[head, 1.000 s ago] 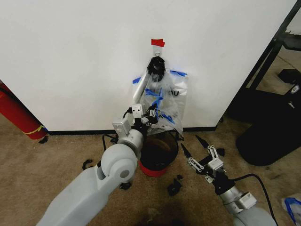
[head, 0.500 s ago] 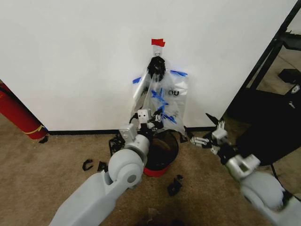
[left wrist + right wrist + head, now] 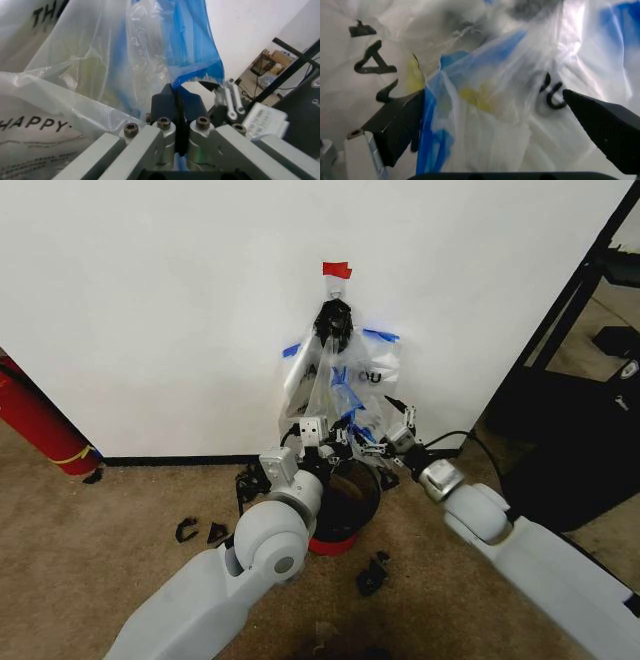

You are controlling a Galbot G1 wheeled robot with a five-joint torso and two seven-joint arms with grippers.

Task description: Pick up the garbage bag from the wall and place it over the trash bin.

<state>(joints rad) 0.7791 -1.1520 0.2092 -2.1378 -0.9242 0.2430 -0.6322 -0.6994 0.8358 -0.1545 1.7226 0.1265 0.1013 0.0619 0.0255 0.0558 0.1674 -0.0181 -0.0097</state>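
Note:
The garbage bag [image 3: 335, 385], clear crinkly plastic with blue tape patches, hangs from a black hook on the white wall [image 3: 150, 300], in front of a printed bag [image 3: 375, 375]. Below it stands the trash bin [image 3: 335, 544], black inside with a red lower body. My left gripper [image 3: 338, 438] is just above the bin's rim, at the bag's lower edge. In the left wrist view my left gripper [image 3: 176, 108] is shut on the clear and blue plastic [image 3: 100, 67]. My right gripper [image 3: 385, 435] is open at the bag's lower right. In the right wrist view its fingers [image 3: 395, 127] straddle the plastic [image 3: 490, 112].
A long red cylinder [image 3: 35, 420] leans at the far left by the black baseboard. A black stand [image 3: 570, 440] fills the right side. Small black scraps [image 3: 370, 575] lie on the carpet around the bin. Red tape [image 3: 337, 270] marks the wall above the hook.
My right arm swung in from the right to the bag, fingers still open. My left gripper shifted slightly right, still holding the bag's lower edge.

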